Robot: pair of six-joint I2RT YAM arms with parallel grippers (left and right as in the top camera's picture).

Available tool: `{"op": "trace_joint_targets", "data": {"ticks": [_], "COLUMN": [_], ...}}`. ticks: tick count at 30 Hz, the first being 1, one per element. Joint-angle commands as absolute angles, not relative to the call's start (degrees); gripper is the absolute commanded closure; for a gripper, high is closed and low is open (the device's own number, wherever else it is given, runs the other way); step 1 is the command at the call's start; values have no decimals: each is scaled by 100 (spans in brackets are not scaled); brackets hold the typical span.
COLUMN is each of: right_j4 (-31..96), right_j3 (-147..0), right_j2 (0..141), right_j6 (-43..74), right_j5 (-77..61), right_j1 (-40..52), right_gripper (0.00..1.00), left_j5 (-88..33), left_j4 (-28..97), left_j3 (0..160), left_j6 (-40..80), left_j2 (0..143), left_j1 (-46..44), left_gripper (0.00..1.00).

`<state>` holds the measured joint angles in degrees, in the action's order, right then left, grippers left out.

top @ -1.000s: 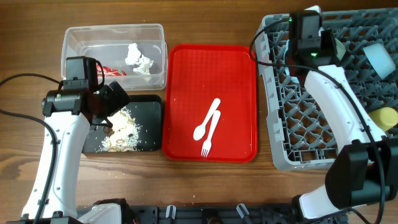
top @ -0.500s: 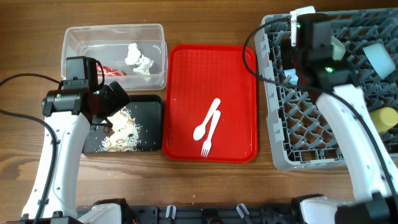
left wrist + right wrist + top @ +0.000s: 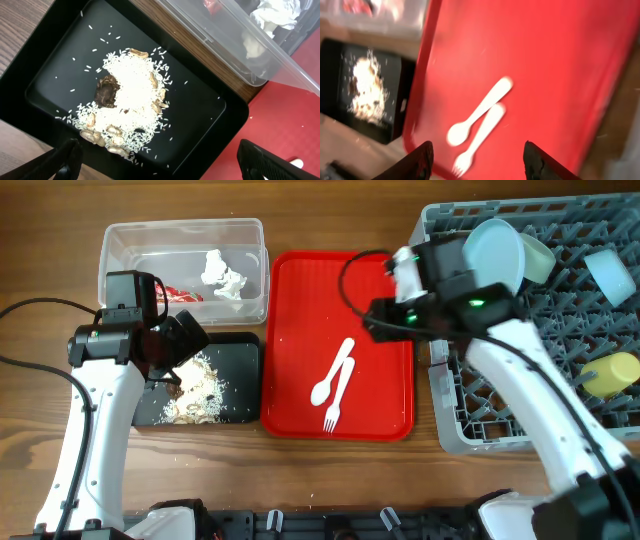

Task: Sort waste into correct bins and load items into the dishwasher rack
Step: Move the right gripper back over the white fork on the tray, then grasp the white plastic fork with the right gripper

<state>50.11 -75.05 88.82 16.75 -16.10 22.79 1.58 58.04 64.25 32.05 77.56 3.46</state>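
A white spoon (image 3: 335,370) and fork (image 3: 338,398) lie side by side on the red tray (image 3: 300,290). My right gripper (image 3: 375,320) hovers open over that tray, just up and right of them. In the blurred right wrist view the spoon (image 3: 480,112) and fork (image 3: 479,139) lie ahead of the empty right gripper (image 3: 480,165). My left gripper (image 3: 178,370) stands wide open above the black tray (image 3: 240,355) holding rice and brown food scraps (image 3: 127,97). The clear tub (image 3: 120,240) holds a red wrapper (image 3: 180,294) and white tissue (image 3: 222,272).
The grey dishwasher rack (image 3: 470,395) fills the right side. In it stand a light-blue plate (image 3: 495,245), a pale-green bowl (image 3: 540,255), a light-blue bowl (image 3: 612,275) and a yellow cup (image 3: 612,375). My right arm crosses the rack's left edge.
My right arm has swung from the rack's far left corner out over the red tray, and its jaws have opened. The light-blue plate now shows standing in the rack. The left arm is unmoved.
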Motion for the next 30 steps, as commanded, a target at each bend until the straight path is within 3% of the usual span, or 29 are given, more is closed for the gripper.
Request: {"op": "trace_joint_targets", "data": {"ticks": [1,10,28,30], "right_j4": [5024,5000,4910,4917], "right_j3": [-7242,-6713,-6663,-6663], "right_j2": [9461,10355,11034,11104], "right_j6": [2875,4473,4713,4718], "right_j5": [-1741,-1389,-880,-899], "right_j1": [2786,3712,4370,4370], "right_gripper": [41,41,43,48], "left_j5": [110,110,110,110], "left_j4": [5787,5787,5787,5787], "left_j3": [6453,6453,6453,6453], "left_j6": [3242,3242,3240,3240], "left_j2": [7686,7686,7686,7686], "left_j1": [375,375,375,375], "left_gripper": [0,0,0,0]}}
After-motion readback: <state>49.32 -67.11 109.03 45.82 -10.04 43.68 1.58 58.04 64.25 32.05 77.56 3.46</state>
